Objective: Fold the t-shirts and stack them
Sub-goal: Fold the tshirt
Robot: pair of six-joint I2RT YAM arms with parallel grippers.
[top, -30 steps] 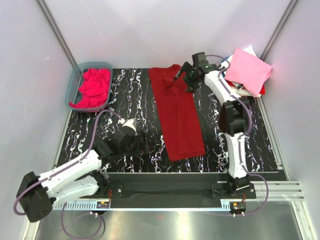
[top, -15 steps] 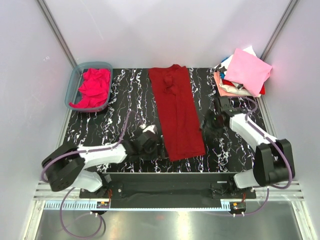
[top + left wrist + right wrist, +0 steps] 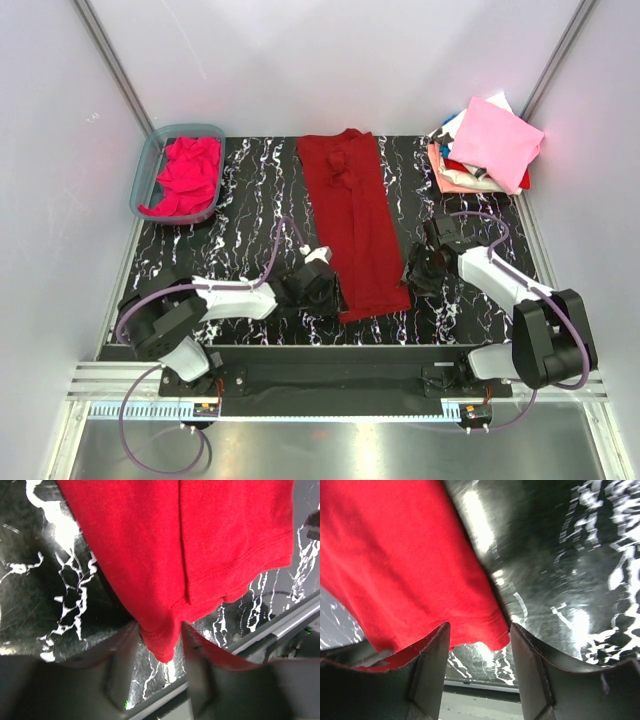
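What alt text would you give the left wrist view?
One hem corner of a red t-shirt lies between the open fingers of the left gripper, not yet pinched. The shirt, folded over lengthwise, lies flat on a black white-veined table, whose metal edge rail runs across the lower right.
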